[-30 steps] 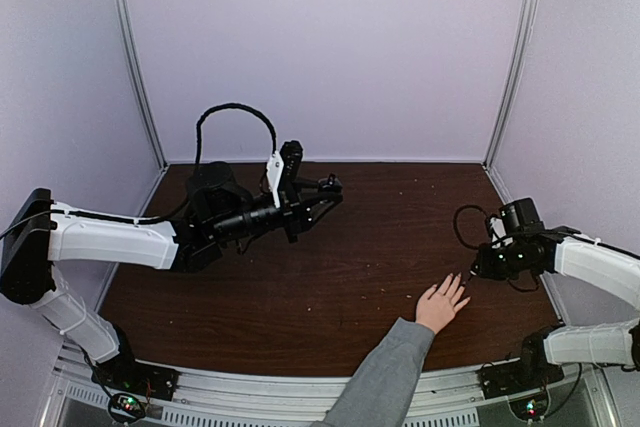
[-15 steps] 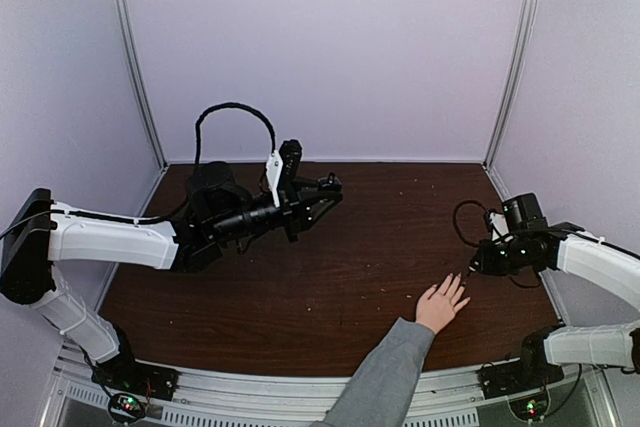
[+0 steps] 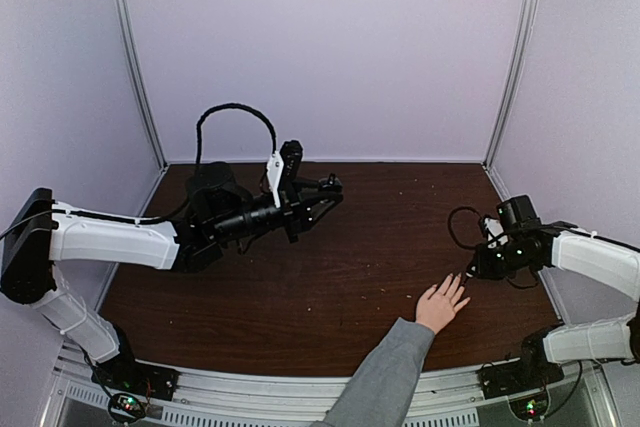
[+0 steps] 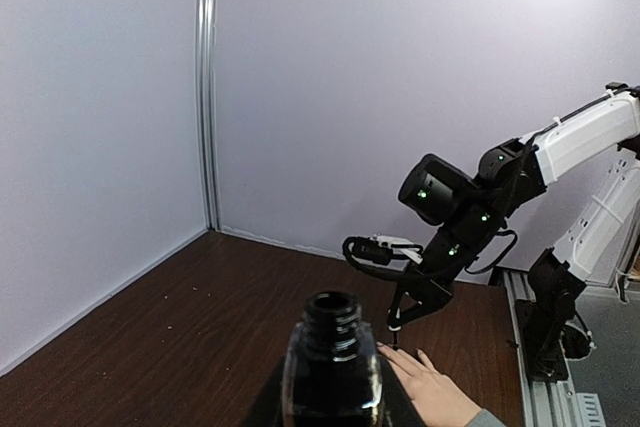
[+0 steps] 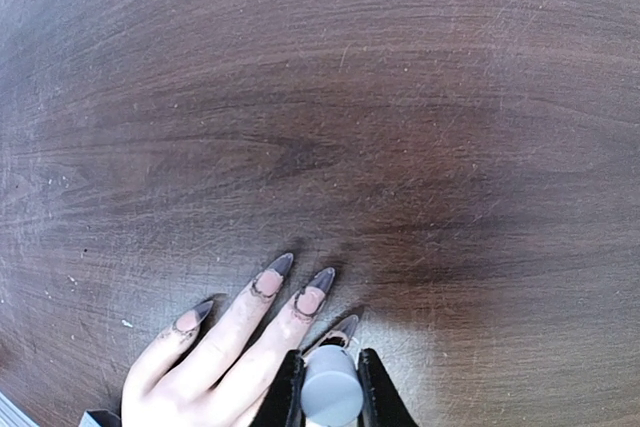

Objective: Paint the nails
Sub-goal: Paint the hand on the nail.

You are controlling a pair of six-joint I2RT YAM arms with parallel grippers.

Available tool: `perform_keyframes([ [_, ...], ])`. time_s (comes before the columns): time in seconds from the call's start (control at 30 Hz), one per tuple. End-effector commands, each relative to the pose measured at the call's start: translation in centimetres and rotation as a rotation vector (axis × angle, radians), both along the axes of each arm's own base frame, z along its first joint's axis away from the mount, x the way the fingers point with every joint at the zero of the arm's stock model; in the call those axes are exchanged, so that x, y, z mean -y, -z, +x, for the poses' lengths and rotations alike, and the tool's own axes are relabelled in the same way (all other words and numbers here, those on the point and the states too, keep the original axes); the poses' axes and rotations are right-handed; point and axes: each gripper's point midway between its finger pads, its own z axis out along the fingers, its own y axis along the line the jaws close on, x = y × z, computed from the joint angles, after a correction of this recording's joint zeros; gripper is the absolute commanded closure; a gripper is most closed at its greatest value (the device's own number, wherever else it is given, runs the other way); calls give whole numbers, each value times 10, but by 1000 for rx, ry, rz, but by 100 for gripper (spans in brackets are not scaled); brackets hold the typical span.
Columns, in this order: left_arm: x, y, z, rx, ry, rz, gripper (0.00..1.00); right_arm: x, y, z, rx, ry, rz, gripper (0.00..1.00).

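The hand [image 3: 441, 304] is laid flat near the front right edge of the tabletop [image 3: 350, 277] so the nails [image 5: 310, 299] can be reached, a grey brush cap [image 5: 331, 402] is clamped in the right gripper [image 5: 331, 385] just above one nail, and the open polish bottle [image 4: 332, 367] is clamped in the left gripper [image 3: 320, 194], likely for dipping.
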Motion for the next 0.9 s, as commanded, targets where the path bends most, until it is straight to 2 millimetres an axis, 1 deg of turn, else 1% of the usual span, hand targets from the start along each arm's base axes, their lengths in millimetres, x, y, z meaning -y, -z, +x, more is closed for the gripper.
perform_keyframes([
  [0.0, -1, -17, 4, 30, -4, -54, 100, -2, -5, 7, 23, -12, 8, 100],
  [0.37, -2, -16, 5, 28, -7, -55, 100, 2, 2, 6, -9, 2, -13, 100],
  [0.87, -4, -16, 5, 26, -10, -60, 100, 8, 5, 8, -20, 33, -43, 100],
])
